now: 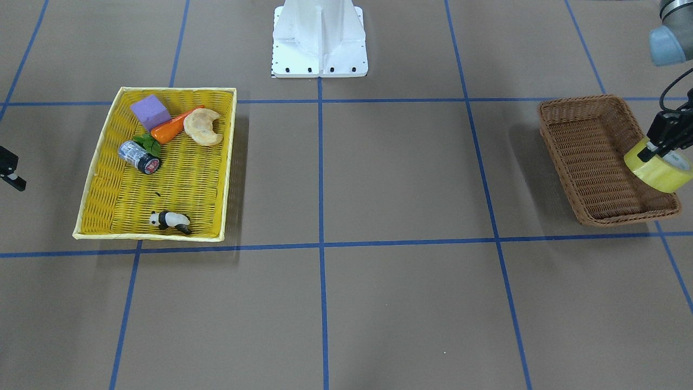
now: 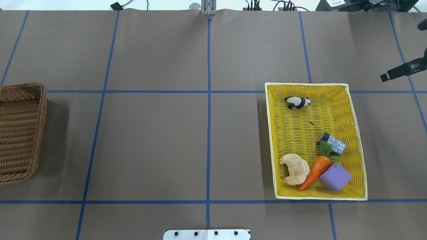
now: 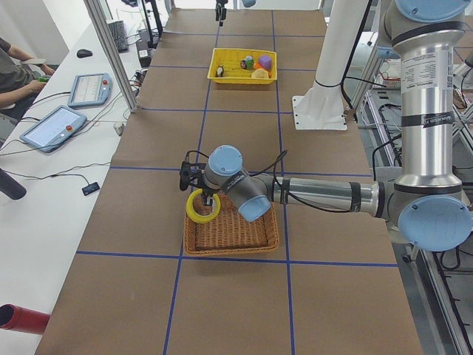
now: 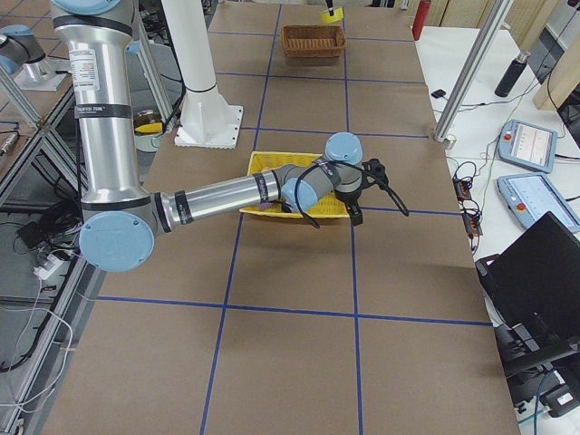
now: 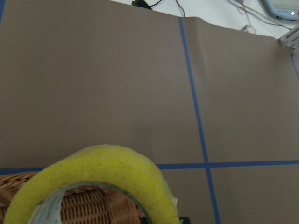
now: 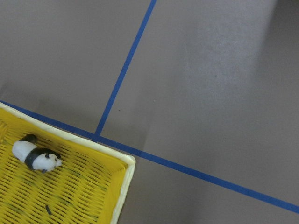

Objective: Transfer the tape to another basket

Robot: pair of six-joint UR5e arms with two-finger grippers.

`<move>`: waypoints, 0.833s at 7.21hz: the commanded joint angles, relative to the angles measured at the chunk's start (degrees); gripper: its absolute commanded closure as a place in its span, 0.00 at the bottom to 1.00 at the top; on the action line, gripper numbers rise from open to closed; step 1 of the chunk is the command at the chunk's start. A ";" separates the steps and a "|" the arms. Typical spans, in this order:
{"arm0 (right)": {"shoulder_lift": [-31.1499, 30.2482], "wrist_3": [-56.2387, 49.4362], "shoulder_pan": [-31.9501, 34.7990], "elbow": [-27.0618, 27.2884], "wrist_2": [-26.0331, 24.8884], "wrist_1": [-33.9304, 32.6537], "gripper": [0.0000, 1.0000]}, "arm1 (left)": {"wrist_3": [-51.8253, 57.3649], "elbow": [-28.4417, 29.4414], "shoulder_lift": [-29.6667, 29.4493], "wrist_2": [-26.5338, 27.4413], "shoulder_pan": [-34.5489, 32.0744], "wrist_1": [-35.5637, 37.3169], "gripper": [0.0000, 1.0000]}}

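One tape roll (image 1: 658,174) pinched in my left gripper (image 1: 654,153) hangs by wicker basket (image 1: 559,147) rim; may bounce out; right gripper (image 2: 385,78): open.

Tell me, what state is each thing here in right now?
tape, lifted, gripped by the left gripper over the brown basket's rim.
left gripper, shut on the tape.
right gripper, off beside the yellow tray; open.
brown basket, upright on the table.
yellow tray, upright, holding toys.
grey cylinder, lying on its side.

You're in a robotics lab: table (image 1: 406,173) gridded with blue tape (image 1: 320,162), teach pendants (image 3: 90,89), laptop (image 4: 535,281), aluminium frame posts (image 3: 111,52).
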 commanded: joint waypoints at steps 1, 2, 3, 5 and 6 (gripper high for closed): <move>-4.08 -0.65 0.39 2.20 1.15 -1.19 0.00 | 0.19 0.03 -0.12 0.34 4.71 7.83 1.00; -4.35 -0.74 0.04 1.77 2.37 -3.98 0.00 | 0.45 0.03 -0.13 0.77 6.13 10.40 1.00; -4.35 -3.61 0.04 2.11 2.65 -7.41 0.00 | 0.54 0.03 -0.21 1.04 7.89 11.90 1.00; -4.44 -4.69 -0.40 1.68 2.56 -8.41 0.00 | 0.72 0.11 -0.30 1.13 10.36 15.25 1.00; -4.53 -4.69 -0.66 1.59 2.74 -8.41 0.00 | 1.15 0.38 -0.39 2.87 11.67 15.26 1.00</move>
